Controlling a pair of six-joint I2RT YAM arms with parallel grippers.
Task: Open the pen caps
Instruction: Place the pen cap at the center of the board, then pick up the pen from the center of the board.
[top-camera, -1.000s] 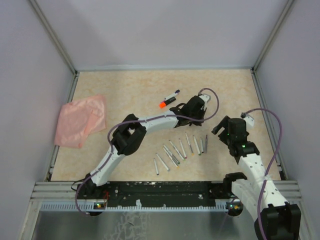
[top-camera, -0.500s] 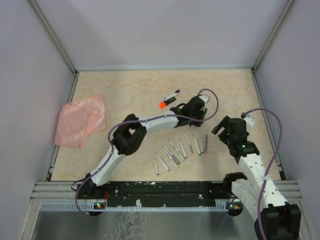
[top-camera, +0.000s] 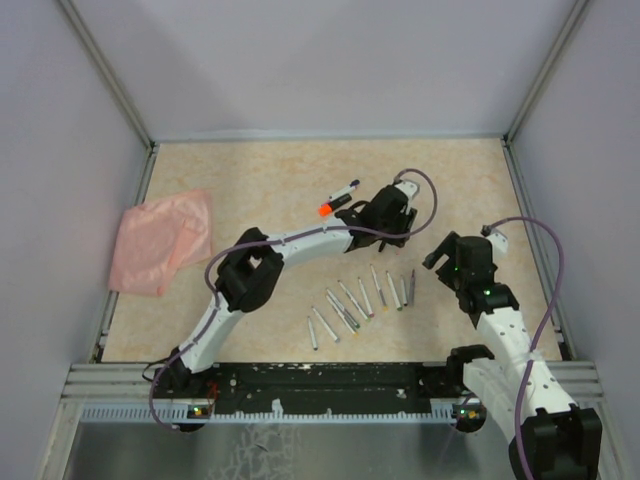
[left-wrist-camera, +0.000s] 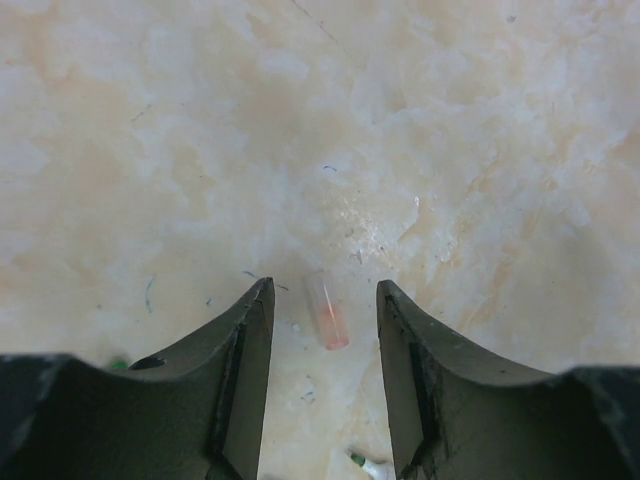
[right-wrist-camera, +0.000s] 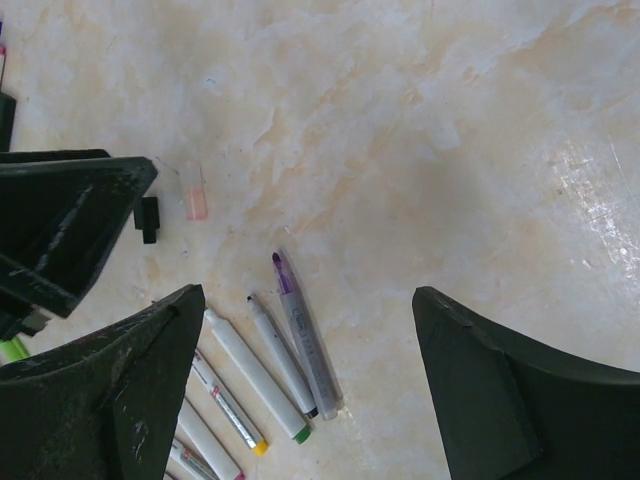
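Pink pen cap (left-wrist-camera: 327, 322) lies between the parted left fingers (left-wrist-camera: 245, 385), apparently touching neither.

- Both arms have the same look: skinny white links with chunky black joint blocks. That goes for the left arm (top-camera: 290, 243) and the right arm (top-camera: 505, 335).
- A purple cable (top-camera: 208, 272) runs along the left arm. The right arm has a matching purple lead (top-camera: 561, 270) bowing off its 3 o'clock side.
- There's a tiny green light (top-camera: 487, 292) on the right arm's black housing.
- The left gripper (left-wrist-camera: 322, 295) has near-black curved fingers (left-wrist-camera: 240, 380) that taper to blunt tips.
- The right gripper (right-wrist-camera: 307, 292) has broad black wedge pads (right-wrist-camera: 120, 390), pretty plain and dark all over.
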